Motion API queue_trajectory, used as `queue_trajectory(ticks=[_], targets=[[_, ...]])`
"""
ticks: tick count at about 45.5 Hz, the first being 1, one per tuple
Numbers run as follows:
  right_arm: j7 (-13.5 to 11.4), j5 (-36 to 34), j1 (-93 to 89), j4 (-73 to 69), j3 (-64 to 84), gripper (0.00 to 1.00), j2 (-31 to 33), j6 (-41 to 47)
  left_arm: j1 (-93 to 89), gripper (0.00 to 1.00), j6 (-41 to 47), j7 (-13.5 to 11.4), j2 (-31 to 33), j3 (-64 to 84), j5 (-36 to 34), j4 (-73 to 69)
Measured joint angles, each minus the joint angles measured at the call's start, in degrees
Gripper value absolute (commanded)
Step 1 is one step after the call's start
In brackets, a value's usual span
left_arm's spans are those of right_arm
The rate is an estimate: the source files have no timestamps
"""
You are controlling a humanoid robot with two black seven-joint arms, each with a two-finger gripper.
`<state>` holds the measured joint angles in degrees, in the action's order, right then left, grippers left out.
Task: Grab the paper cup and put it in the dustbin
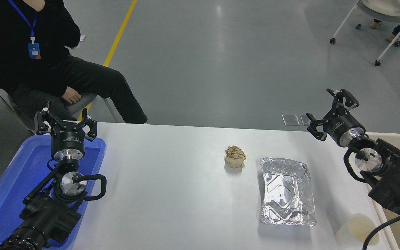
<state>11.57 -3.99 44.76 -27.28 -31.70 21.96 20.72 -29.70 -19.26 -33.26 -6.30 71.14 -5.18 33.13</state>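
since the paper cup [358, 232] sits upright beside the dustbin [387, 215], right hand [330, 113] (fingers apart, empty) hovers far off it.

The right arm and cable hide much of the dustbin [382, 136] and part of the paper cup [356, 232].

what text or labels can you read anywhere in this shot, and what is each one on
No text here can be read.
Left gripper: a line of small white print on its black body, too small to read.
Right gripper: no print visible.
Paper cup, foil tray, blue tray, dustbin: no print or labels visible.
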Motion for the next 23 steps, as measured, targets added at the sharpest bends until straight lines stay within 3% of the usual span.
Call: queue_trajectory(ticks=[18,23], targets=[[-1.7,14.81,1.3,-16.51,0.06,1.0,11.7,-0.31,-0.01,0.99,0.0,0.02,-0.03,-0.03,-0.01,0.0],[-3.26,18.6,2.08,-22.86,0.44,1.0,16.22,-0.36,-0.01,0.99,0.0,0.02,-0.03,-0.03,-0.01,0.0]])
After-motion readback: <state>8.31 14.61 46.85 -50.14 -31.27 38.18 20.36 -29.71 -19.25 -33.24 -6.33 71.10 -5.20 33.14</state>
